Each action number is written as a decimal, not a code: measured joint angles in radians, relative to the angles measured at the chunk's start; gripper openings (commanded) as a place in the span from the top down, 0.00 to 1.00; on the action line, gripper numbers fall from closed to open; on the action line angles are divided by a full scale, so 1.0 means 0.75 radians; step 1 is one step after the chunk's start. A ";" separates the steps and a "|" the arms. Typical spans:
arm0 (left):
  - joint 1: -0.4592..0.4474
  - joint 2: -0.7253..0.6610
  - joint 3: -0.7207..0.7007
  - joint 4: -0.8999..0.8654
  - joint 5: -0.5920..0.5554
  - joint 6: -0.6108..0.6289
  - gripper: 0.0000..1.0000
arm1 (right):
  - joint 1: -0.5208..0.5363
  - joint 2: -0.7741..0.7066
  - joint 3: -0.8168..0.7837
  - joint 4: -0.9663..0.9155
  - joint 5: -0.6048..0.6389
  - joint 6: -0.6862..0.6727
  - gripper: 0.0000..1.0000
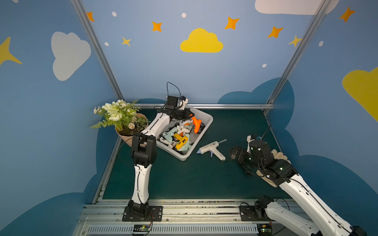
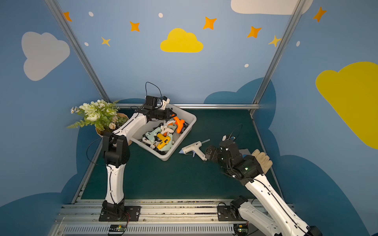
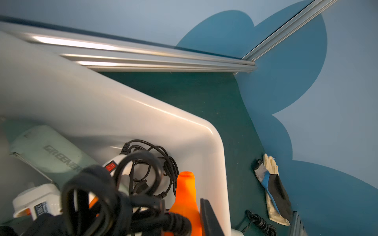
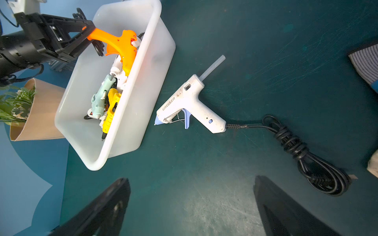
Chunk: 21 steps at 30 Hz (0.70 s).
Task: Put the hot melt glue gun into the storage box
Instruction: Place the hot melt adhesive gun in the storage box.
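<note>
Two grippers in frame: how does each stand? — DESK

The left gripper [image 4: 90, 33] is clenched on the handle end of the orange glue gun [image 4: 120, 46], which it holds over the far end of the storage box [image 4: 161, 51]. The right gripper [image 4: 191, 178] is spread wide, grasping nothing, well above the green mat [image 1: 184, 179]. — PHOTOGRAPHER

What surrounds them? — DESK

Ahead of the right gripper's fingers the white glue gun [image 4: 190, 102] lies on its side on the mat, just beside the box but outside it, nozzle toward the box wall. Its black cord [image 4: 306, 157] lies bundled beside that arm. Inside the box sit a yellow glue gun [image 1: 181, 142], mint ones and tangled cords. In both top views the left arm crosses the box's left rim, hiding that corner. A paper-wrapped flower pot [image 1: 127, 137] stands just beside the box, and work gloves [image 3: 273, 190] lie at the mat's right edge. — PHOTOGRAPHER
</note>
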State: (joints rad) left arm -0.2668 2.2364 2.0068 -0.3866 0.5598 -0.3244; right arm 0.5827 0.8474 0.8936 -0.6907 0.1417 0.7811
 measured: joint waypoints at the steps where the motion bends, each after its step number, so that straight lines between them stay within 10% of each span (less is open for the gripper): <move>1: -0.004 0.031 0.030 -0.017 0.003 0.006 0.97 | 0.000 -0.006 -0.003 -0.001 0.001 0.001 0.01; 11: -0.014 0.249 0.292 -0.188 0.012 0.045 0.92 | 0.000 -0.025 -0.021 -0.002 0.006 0.001 0.02; 21: -0.021 0.405 0.527 -0.364 -0.068 0.113 0.51 | 0.000 -0.016 -0.021 -0.001 0.004 0.000 0.02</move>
State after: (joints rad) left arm -0.2825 2.5401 2.4020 -0.6594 0.5087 -0.2398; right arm 0.5827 0.8356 0.8776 -0.6914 0.1448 0.7811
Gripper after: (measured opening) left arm 0.440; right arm 0.983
